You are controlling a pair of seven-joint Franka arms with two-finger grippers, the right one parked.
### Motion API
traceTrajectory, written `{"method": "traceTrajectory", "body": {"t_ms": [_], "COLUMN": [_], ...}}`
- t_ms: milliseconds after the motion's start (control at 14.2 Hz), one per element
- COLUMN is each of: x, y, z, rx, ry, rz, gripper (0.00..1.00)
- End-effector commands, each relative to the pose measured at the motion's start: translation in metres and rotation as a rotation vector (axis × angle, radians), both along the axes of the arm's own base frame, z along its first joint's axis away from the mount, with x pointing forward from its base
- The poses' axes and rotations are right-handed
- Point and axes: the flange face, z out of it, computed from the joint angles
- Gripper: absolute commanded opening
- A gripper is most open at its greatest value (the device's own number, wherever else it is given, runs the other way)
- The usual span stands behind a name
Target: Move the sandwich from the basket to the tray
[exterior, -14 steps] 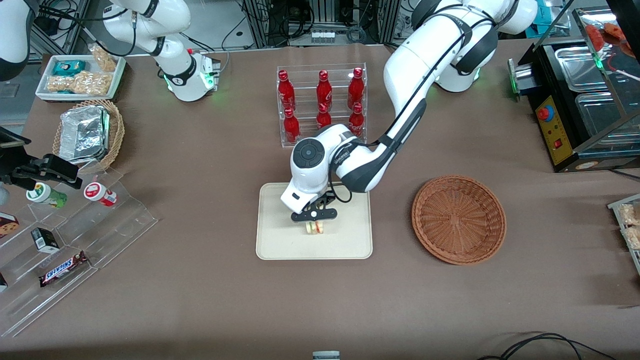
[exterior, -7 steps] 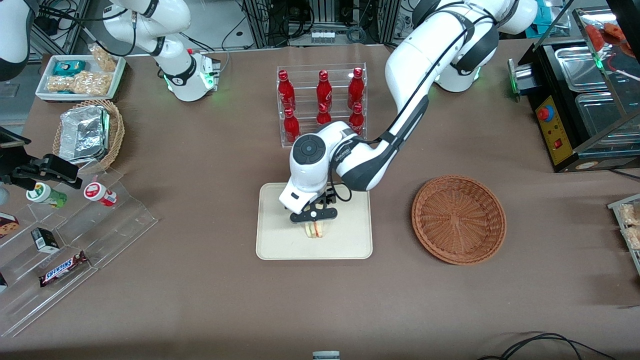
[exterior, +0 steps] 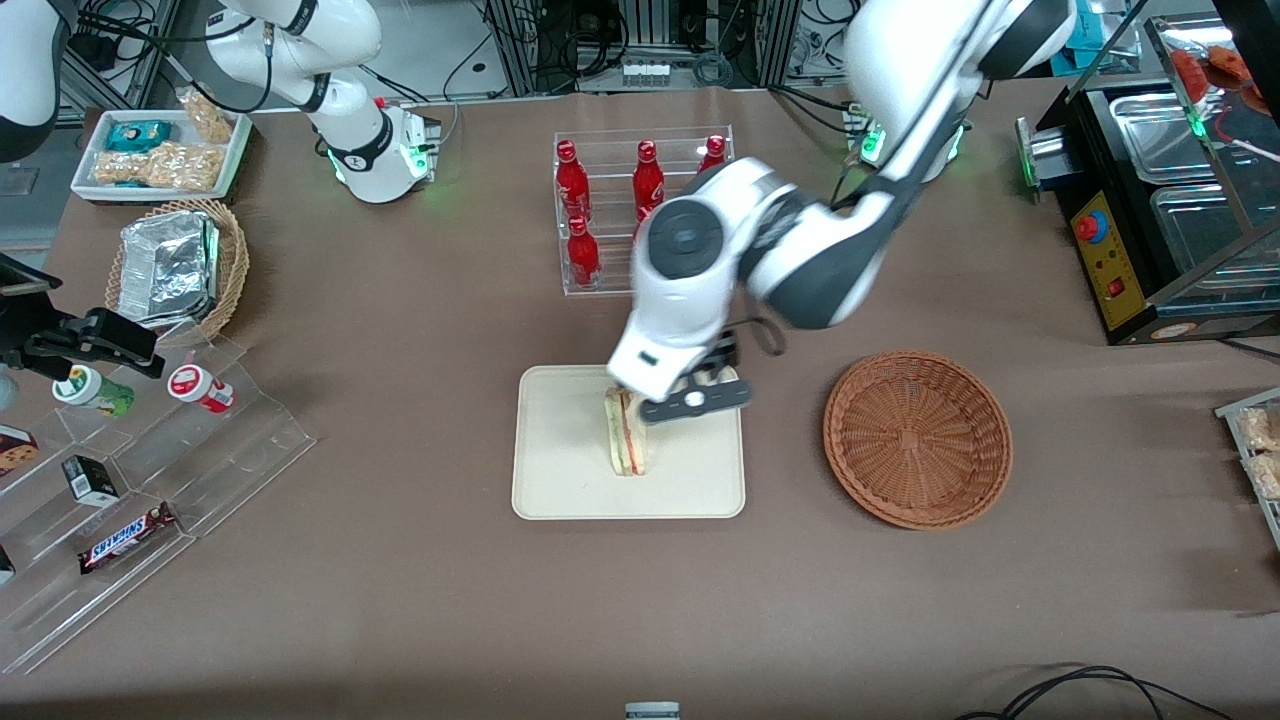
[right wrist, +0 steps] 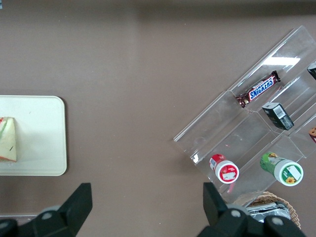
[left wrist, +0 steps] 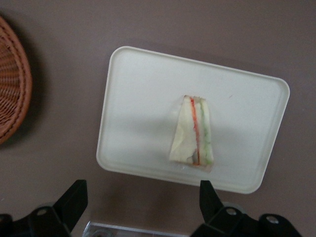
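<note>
The sandwich (exterior: 624, 432) lies on the tray (exterior: 560, 480), free of any grip. The gripper (exterior: 695, 402) hangs above the tray with fingers spread wide. The basket (exterior: 917, 438) sits nearby on the tabletop (exterior: 400, 600).

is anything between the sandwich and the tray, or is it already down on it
Nothing visible is in the way: the sandwich already lies on the tray. The gripper is open above it, holding nothing, and the basket is empty.
</note>
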Motion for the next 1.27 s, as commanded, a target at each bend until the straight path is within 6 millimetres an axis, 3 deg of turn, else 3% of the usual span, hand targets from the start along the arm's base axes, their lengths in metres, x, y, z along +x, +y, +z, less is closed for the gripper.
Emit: {"method": "traceTrajectory", "body": {"t_ms": [0, 141, 422, 562, 773, 1055, 1195], "x": [-0.001, 0.012, 0.015, 0.005, -0.013, -0.020, -0.021], "y": [0.080, 0.119, 0.213, 0.270, 0.327, 0.357, 0.359], "z": [0.043, 0.061, 0.097, 0.112, 0.129, 0.137, 0.142], "rx": [0.029, 0.028, 0.085, 0.106, 0.115, 0.123, 0.124], "ry": [0.102, 0.098, 0.145, 0.153, 0.191, 0.255, 0.245], "rz": [-0.011, 0.051, 0.120, 0.090, 0.078, 0.108, 0.110], "gripper": [1.00, 1.00, 1.00, 1.00, 1.00, 1.00, 1.00]}}
